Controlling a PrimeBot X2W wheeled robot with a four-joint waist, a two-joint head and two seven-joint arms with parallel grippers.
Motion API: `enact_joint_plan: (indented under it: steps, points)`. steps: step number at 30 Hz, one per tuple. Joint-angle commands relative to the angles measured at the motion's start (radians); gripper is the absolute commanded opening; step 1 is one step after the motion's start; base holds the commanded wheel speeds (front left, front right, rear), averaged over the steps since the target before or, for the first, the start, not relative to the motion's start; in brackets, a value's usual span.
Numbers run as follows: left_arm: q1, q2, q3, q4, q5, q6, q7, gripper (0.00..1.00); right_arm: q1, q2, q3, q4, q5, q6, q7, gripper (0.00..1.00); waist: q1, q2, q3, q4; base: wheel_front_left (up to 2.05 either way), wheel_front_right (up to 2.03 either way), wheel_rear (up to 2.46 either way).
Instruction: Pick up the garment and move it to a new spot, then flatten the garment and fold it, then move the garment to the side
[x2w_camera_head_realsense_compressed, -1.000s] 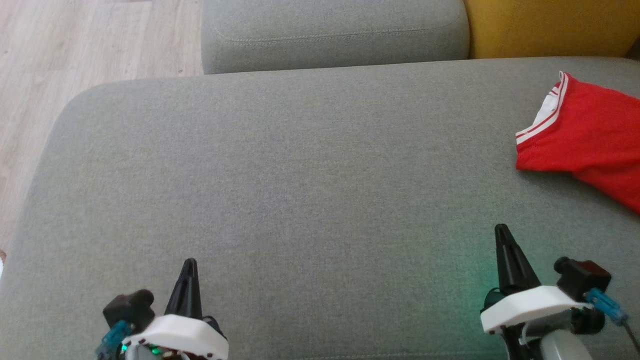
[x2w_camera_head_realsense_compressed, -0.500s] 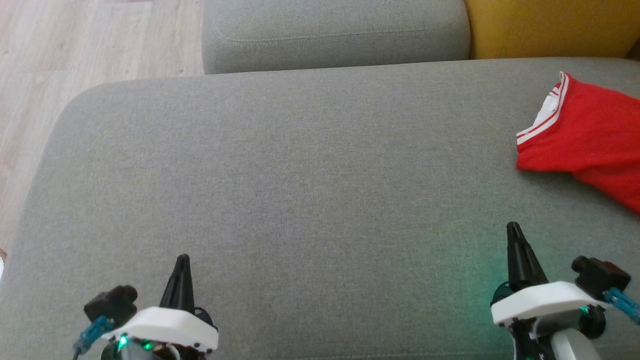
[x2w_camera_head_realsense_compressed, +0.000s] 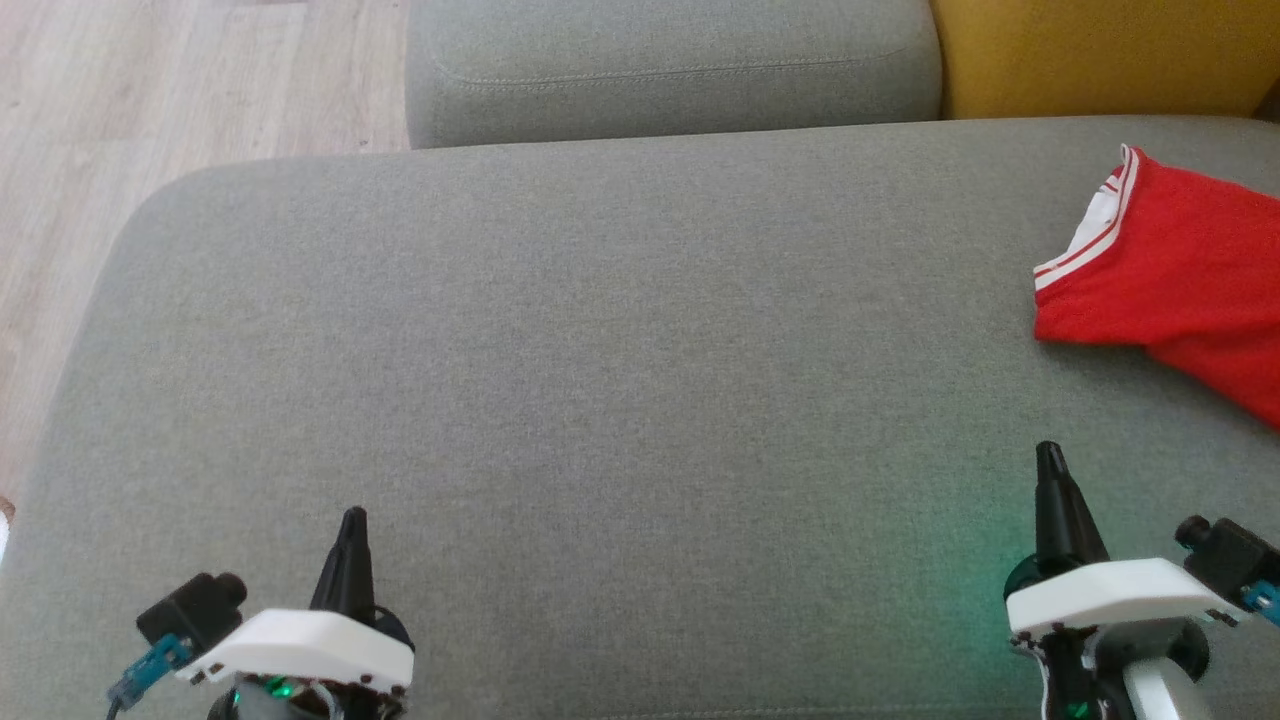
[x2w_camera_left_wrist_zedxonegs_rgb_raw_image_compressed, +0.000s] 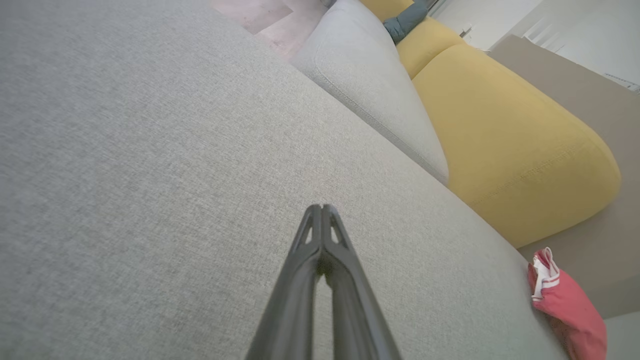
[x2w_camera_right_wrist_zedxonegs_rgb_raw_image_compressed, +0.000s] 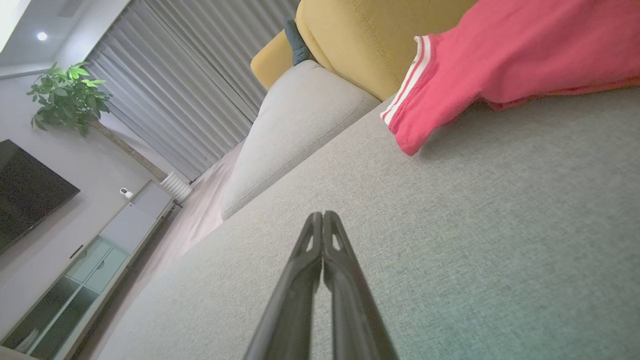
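Grey sofa seat (x2w_camera_head_realsense_compressed: 600, 350), yellow cushion (x2w_camera_head_realsense_compressed: 1090, 55), pale wood floor (x2w_camera_head_realsense_compressed: 150, 90), pleated grey curtains (x2w_camera_right_wrist_zedxonegs_rgb_raw_image_compressed: 200, 75), potted plant (x2w_camera_right_wrist_zedxonegs_rgb_raw_image_compressed: 65, 100)

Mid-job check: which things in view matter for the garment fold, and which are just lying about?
Part of the job:
- red garment, at the right of the seat
- grey sofa seat it lies on
- left gripper and right gripper, both shut and empty

Just there:
- grey back cushion
- yellow cushion
- wood floor
- potted plant
- TV

A home living room is showing here: a grey sofa (x2w_camera_head_realsense_compressed: 600, 350), yellow cushion (x2w_camera_left_wrist_zedxonegs_rgb_raw_image_compressed: 500, 140), television (x2w_camera_right_wrist_zedxonegs_rgb_raw_image_compressed: 25, 190), potted plant (x2w_camera_right_wrist_zedxonegs_rgb_raw_image_compressed: 65, 100) and curtains (x2w_camera_right_wrist_zedxonegs_rgb_raw_image_compressed: 190, 75) are furnishing it.
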Motion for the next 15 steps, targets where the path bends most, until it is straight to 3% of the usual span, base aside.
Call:
enact_joint_plan:
  steps: [1, 15]
  points:
    - [-0.060, 0.012, 0.022, -0.029, -0.022, -0.008, 0.006, 0.00, -0.050, -0.007, 0.002, -0.036, 0.025, 0.000, 0.007, 0.00, 0.0000, 0.0000, 0.000, 0.000, 0.00, 0.00, 0.00]
    - [-0.076, 0.013, 0.056, -0.027, -0.172, -0.035, 0.044, 0.00, -0.055, -0.007, -0.017, -0.045, 0.183, 0.000, 0.042, 0.00, 0.0000, 0.0000, -0.001, 0.002, 0.00, 0.00, 0.00]
